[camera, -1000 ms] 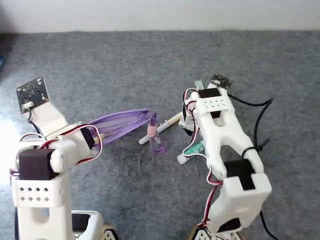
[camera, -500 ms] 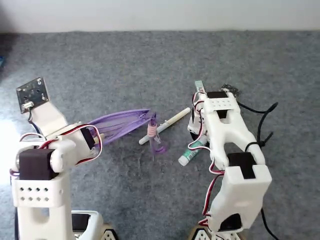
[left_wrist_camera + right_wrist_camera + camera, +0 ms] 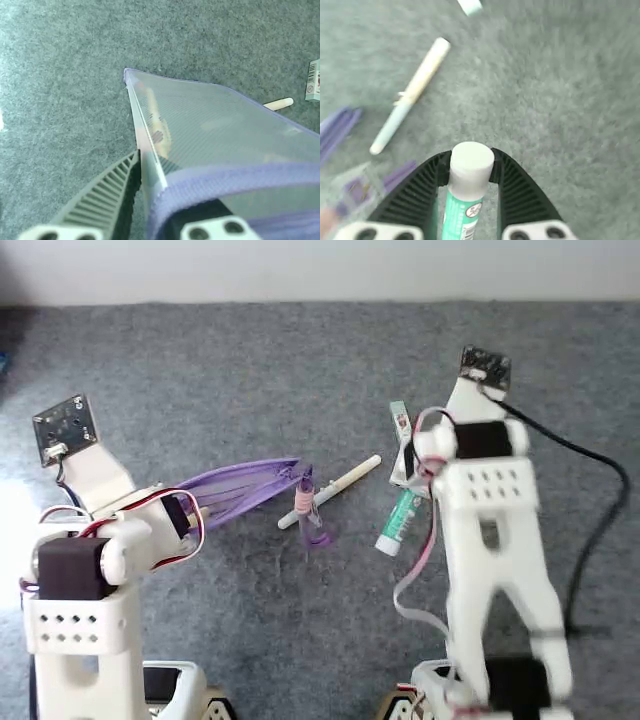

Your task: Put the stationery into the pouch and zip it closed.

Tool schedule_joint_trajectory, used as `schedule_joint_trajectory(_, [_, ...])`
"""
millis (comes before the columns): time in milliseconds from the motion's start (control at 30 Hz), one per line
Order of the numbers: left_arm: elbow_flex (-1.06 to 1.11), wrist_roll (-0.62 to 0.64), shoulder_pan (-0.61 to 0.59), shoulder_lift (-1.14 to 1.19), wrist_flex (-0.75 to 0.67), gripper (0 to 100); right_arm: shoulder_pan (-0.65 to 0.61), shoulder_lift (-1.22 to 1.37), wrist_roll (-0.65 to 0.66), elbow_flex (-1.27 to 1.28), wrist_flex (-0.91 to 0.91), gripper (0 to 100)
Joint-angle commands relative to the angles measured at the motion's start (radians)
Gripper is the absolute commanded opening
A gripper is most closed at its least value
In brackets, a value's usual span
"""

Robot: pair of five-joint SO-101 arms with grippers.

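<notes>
High view: right arm is lying along 6-to-12 o'clock, wrist bending down over the carpet. Right gripper [image 3: 471, 159] is pinching a glue stick [image 3: 398, 522] by the barrel, jaws snug on it. Stick's long axis is running 1-to-7 o'clock, white cap pointing at 7, near a pen [image 3: 330, 490]. Left arm is coming in from 8 o'clock, left gripper [image 3: 195, 510] clamping the pouch [image 3: 245, 485]. Pouch is stretching toward 3 o'clock, sitting at 9 o'clock of the stick.

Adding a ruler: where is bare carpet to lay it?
Free: carpet between the wall and the pouch; the near patch between left arm and right arm. Crowded: the middle, where the pen lies between pouch and the glue stick in the right tool.
</notes>
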Motion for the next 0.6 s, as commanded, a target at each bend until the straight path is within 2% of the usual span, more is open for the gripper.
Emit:
schedule_joint_trajectory(0, [0.002,0.012,-0.006,-0.005,-0.025,1,-0.068,-0.275,0.100,-0.026,0.012,0.8])
schedule_joint_trajectory(200, [0.001,0.012,-0.006,-0.005,-0.025,1,-0.361,-0.585,0.138,-0.021,-0.114,0.8])
schedule_joint_trajectory(433, [0.001,0.012,-0.006,-0.009,-0.025,1,-0.607,-0.625,0.143,-0.020,-0.424,0.8])
schedule_joint_trajectory(567, [0.001,0.012,-0.006,-0.009,-0.025,1,-0.743,-0.613,0.299,0.009,-0.561,0.8])
